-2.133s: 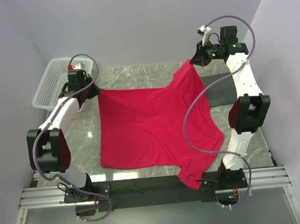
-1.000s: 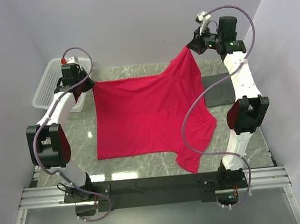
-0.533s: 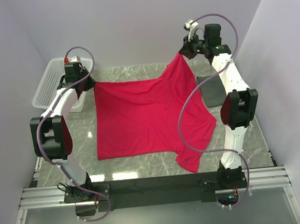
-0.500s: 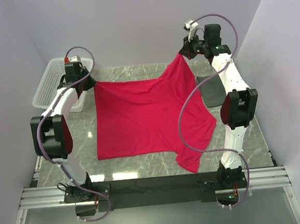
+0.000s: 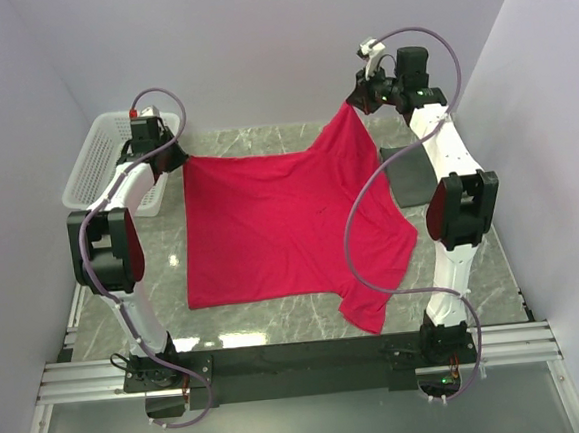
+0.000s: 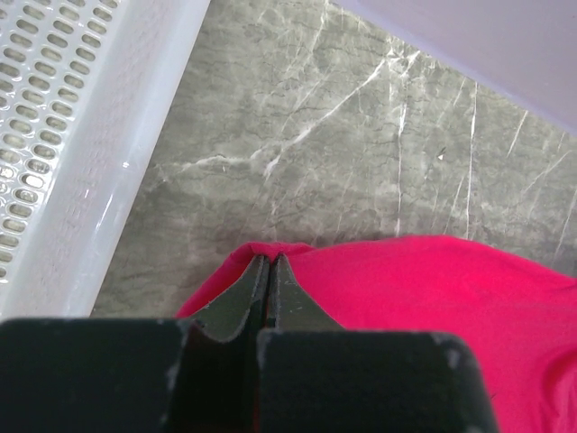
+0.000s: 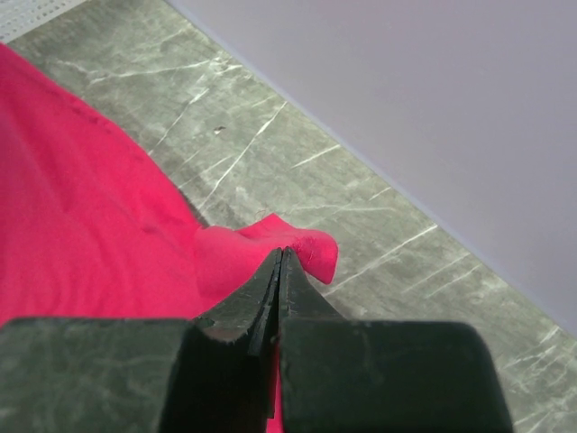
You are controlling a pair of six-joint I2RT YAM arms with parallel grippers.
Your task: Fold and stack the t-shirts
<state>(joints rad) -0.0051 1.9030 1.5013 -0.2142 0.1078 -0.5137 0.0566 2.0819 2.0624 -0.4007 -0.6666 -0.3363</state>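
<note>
One crimson t-shirt (image 5: pixel 280 227) hangs spread between my two arms, its near hem and a sleeve trailing on the marble table (image 5: pixel 258 324). My left gripper (image 5: pixel 177 159) is shut on the shirt's far left corner; in the left wrist view the closed fingertips (image 6: pixel 269 262) pinch a fold of the red fabric (image 6: pixel 433 289). My right gripper (image 5: pixel 353 105) is shut on the far right corner and holds it higher. In the right wrist view the cloth (image 7: pixel 90 216) bunches around the closed tips (image 7: pixel 280 256).
A white mesh basket (image 5: pixel 105 161) stands at the far left, close beside my left gripper, with its rim (image 6: pixel 99 153) in the left wrist view. A dark grey pad (image 5: pixel 411 172) lies at the far right under the right arm. Walls enclose three sides.
Both arms kept their hold and pulled the shirt toward the far side, its near hem sliding away from the rail. The right gripper stayed about as high and shifted left. In the last half second little moved.
</note>
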